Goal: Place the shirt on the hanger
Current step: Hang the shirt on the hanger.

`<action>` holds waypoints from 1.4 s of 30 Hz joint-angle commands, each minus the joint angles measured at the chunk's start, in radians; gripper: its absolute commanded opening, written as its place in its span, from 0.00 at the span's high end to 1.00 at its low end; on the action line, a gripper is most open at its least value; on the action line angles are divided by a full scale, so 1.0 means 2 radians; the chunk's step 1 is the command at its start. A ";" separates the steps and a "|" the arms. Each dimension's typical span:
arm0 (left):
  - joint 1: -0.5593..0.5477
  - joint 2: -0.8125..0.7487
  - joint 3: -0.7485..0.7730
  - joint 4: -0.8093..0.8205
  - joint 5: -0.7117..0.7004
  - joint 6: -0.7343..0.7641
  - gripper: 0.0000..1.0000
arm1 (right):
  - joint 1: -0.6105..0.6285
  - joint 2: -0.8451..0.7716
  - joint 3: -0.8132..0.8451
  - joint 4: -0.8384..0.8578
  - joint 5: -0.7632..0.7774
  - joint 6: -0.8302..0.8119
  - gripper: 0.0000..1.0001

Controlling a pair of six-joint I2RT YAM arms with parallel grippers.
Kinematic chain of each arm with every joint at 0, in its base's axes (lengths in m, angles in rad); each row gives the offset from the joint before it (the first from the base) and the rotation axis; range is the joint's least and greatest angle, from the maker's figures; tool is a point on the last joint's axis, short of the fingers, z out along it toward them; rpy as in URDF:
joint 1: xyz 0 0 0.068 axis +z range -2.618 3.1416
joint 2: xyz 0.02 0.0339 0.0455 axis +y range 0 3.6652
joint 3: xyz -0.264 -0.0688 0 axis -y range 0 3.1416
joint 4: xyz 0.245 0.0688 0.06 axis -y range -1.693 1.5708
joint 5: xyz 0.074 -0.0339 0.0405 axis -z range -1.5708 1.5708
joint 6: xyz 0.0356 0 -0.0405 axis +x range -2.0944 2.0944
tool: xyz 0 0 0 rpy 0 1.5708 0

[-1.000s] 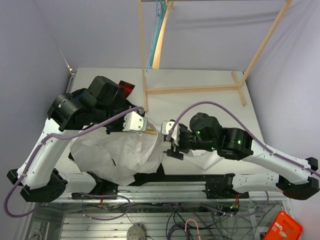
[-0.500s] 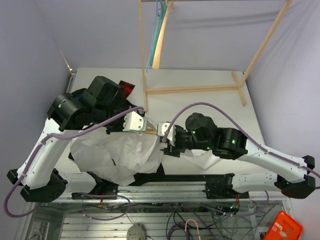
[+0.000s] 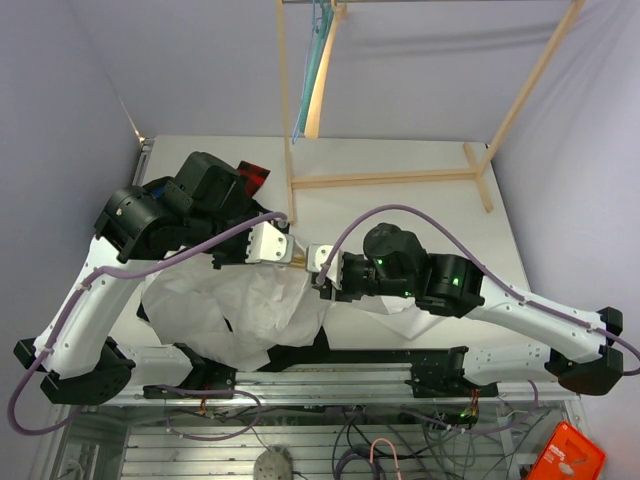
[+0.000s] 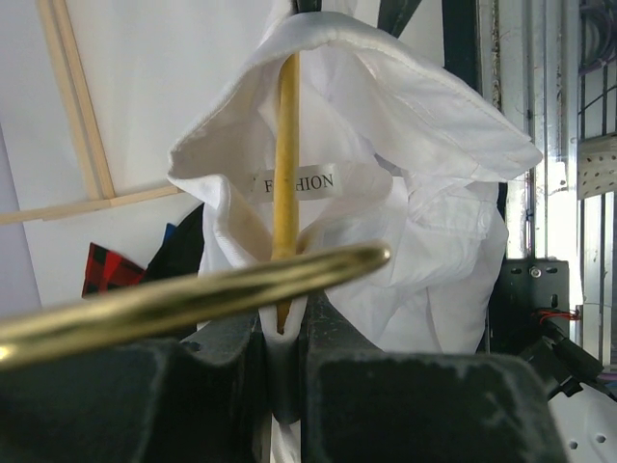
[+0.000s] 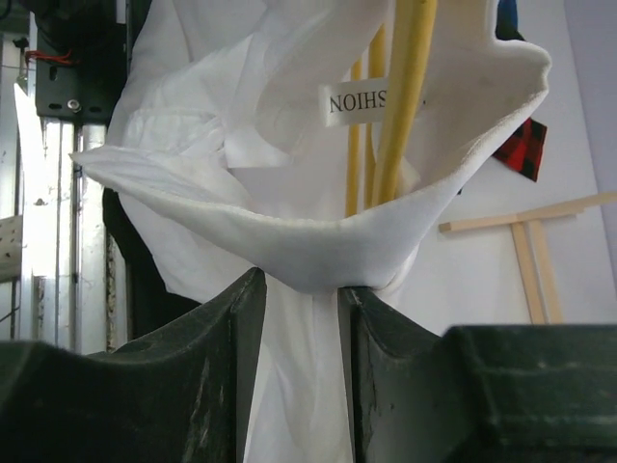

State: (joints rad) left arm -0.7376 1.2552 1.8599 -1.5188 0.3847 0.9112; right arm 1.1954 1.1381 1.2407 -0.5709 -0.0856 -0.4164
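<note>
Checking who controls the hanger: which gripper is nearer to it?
Left. The left gripper clamps the hanger; the right gripper straddles the shirt collar beside it.

table (image 3: 420, 215) white | shirt (image 3: 250, 310) near edge | wooden frame (image 3: 400, 178) far side | red plaid cloth (image 3: 256, 176) far-left

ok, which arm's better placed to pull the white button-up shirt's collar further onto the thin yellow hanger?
Right, likely. The right gripper straddles the collar of the white shirt; the left gripper is shut on the thin yellow hanger, steadying it.

The hanger (image 4: 284, 154) stands inside the collar of the shirt (image 4: 424, 125) — left pincer (image 4: 282, 333) on one side, right pincer (image 5: 301, 289) opposite.
</note>
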 commanded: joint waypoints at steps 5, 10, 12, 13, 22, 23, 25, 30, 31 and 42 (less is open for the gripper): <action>-0.003 -0.012 -0.027 0.010 0.080 -0.007 0.93 | -0.024 0.013 0.017 0.038 -0.024 -0.025 0.65; -0.003 -0.013 -0.057 0.009 0.098 -0.004 0.93 | -0.027 0.031 0.026 0.036 -0.035 -0.028 0.65; -0.003 -0.014 -0.070 0.009 0.106 -0.002 0.93 | -0.028 0.034 0.031 0.036 -0.039 -0.028 0.64; -0.003 -0.014 -0.077 0.009 0.110 -0.001 0.93 | -0.028 0.034 0.034 0.035 -0.042 -0.029 0.64; -0.003 -0.010 -0.105 0.009 0.125 0.013 0.93 | -0.031 0.041 0.065 0.018 -0.054 -0.037 0.64; -0.003 -0.009 -0.101 0.009 0.125 0.013 0.93 | -0.032 0.042 0.065 0.015 -0.056 -0.037 0.64; -0.003 -0.009 -0.088 0.009 0.117 0.013 0.93 | -0.035 0.047 0.065 0.002 -0.066 -0.038 0.61; -0.003 -0.014 -0.060 0.009 0.086 0.010 0.93 | -0.036 0.040 0.040 0.003 -0.025 -0.031 0.39; -0.003 -0.017 -0.061 0.009 0.082 0.010 0.93 | -0.036 0.033 0.035 0.008 -0.015 -0.029 0.33; -0.003 -0.031 -0.094 0.009 0.080 0.007 0.93 | -0.036 -0.021 0.027 0.011 0.043 -0.014 0.11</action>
State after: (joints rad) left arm -0.7330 1.2140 1.6901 -1.4334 0.4614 0.9127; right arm 1.1370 1.1183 1.2861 -0.6128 -0.1028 -0.4309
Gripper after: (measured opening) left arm 0.172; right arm 0.894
